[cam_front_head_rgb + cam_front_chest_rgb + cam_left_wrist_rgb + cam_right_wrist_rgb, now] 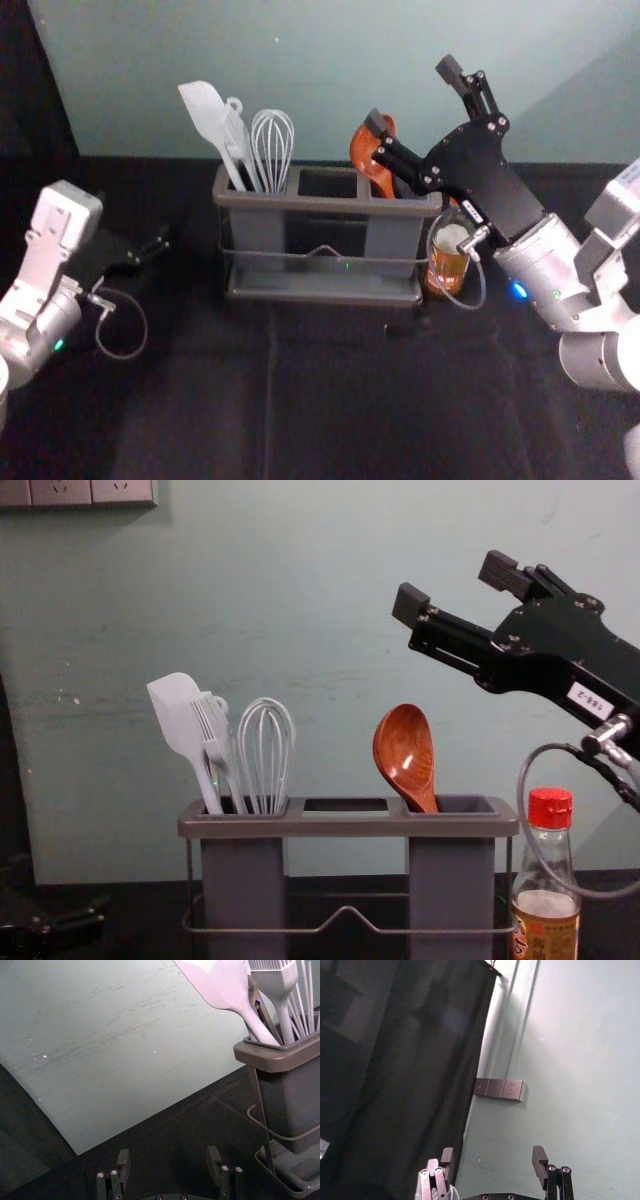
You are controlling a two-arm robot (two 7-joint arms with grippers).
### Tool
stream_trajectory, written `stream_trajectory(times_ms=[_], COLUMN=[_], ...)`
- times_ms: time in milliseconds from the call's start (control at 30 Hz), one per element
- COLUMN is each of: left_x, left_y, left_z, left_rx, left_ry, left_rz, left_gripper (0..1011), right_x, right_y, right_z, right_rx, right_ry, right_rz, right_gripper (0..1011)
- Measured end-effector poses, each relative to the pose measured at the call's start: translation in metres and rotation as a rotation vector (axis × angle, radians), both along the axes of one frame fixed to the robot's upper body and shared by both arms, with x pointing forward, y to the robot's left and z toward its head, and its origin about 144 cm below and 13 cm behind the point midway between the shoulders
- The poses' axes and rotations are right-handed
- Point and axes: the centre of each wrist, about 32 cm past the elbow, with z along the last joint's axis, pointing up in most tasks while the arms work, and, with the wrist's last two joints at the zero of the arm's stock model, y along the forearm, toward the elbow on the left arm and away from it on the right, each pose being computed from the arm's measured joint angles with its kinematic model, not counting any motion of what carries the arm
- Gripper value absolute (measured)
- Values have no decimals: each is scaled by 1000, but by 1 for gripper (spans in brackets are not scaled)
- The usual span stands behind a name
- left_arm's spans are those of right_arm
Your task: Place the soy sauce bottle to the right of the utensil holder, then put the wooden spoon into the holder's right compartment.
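glossy wooden spoon (405, 752), matt plastic spatula (180, 720)

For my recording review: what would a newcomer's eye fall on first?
Probably the right gripper, fingers open, raised near the right end of the utensil holder. Then the wooden spoon in the holder's right compartment, and the red-capped soy sauce bottle to the holder's right.

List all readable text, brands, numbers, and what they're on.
"188-2", upside down, best reading: white sticker on right gripper.
"酱油", partly cut off: label of soy sauce bottle.
Red logo on that label: too partial to read.
Right arm's faint marking: too small.
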Motion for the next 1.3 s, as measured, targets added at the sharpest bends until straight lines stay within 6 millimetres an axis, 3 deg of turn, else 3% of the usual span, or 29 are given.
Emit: stream_trajectory(times_ms=[267, 567, 833, 1300], left_x=[0, 0, 0, 0], left_y=[0, 0, 0, 0], left_z=[0, 0, 0, 0], left_rx=[0, 0, 0, 0], left_ry=[0, 0, 0, 0], left_rz=[0, 0, 0, 0], left_gripper=[1005, 1005, 1005, 1005], right_x=[-30, -43, -47, -40], right_y=[-6, -24, -42, -71], right_z=[6, 9, 5, -26], right_rx=[-90, -126, -110, -57], right_ry=[33, 63, 83, 165], right_rz=[-74, -245, -395, -545], right_gripper=[1002, 1002, 1003, 1003])
